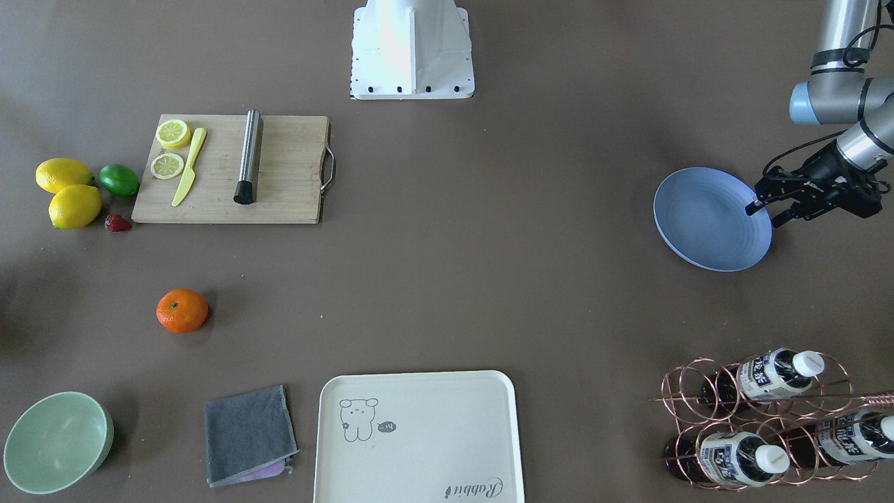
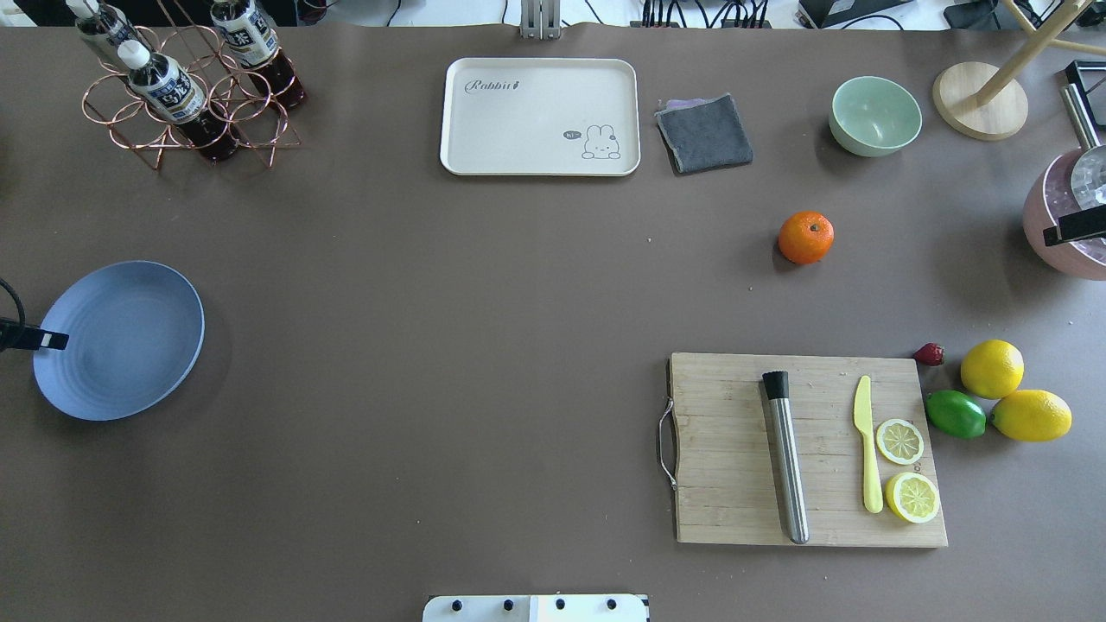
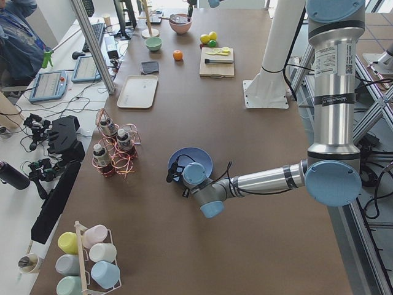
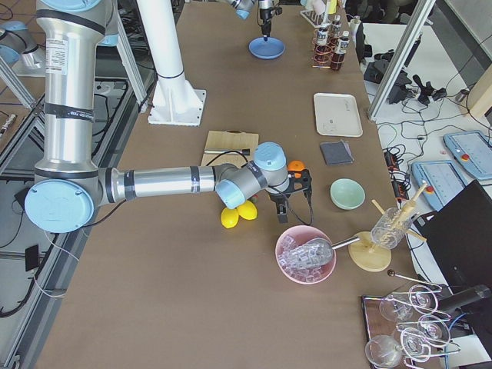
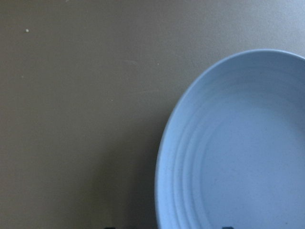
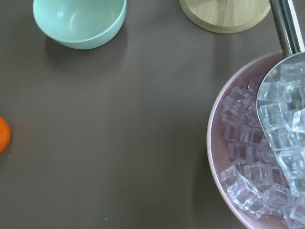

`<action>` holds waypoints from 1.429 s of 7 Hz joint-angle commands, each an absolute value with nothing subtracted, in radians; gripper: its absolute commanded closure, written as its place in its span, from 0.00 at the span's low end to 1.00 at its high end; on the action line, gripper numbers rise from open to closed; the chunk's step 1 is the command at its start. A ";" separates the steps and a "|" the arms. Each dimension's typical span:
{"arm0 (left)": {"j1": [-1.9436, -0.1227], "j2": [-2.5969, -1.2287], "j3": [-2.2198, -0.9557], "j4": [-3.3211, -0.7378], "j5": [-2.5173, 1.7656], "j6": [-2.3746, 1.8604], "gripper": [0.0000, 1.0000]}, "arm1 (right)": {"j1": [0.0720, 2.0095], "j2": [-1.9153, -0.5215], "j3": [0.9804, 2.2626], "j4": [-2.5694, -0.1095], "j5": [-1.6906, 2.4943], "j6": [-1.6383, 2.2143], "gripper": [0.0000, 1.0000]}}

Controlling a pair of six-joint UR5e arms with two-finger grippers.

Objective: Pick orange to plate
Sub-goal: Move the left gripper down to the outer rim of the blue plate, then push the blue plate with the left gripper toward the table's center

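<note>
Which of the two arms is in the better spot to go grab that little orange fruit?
Probably the right arm: the right claw hangs close beside the small round bright-orange fruit, while the left claw sits far across the table, at the rim of the round blue-lavender plate.

Left gripper (image 1: 763, 215) low, pointing down (jaws parted)

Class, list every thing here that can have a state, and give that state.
orange: whole, lying free, ungrasped.
plate: empty.
left gripper: open, empty, at the plate's rim.
right gripper: open.
green bowl: empty.
pink bowl: full of ice cubes.
bottles: capped.
</note>
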State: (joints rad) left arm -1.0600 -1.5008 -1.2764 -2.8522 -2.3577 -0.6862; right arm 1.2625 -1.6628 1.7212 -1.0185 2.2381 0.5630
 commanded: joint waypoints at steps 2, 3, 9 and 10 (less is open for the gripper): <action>-1.057 -1.506 -1.278 -2.852 -2.359 -0.692 1.00 | 1.262 -1.663 1.721 -1.019 2.238 0.563 0.00; -1.057 -1.522 -1.307 -2.853 -2.361 -0.789 1.00 | 1.262 -1.663 1.721 -1.019 2.238 0.563 0.00; -0.847 -1.917 -1.380 -2.664 -2.185 -1.260 1.00 | 1.262 -1.663 1.721 -1.019 2.238 0.566 0.00; -0.763 -1.974 -1.434 -2.538 -2.101 -1.264 1.00 | 1.262 -1.663 1.721 -1.019 2.238 0.566 0.00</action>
State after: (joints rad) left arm -0.8548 -1.8998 -1.3856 -2.6598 -2.1895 -1.2375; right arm 1.2625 -1.6629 1.7211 -1.0186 2.2381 0.5656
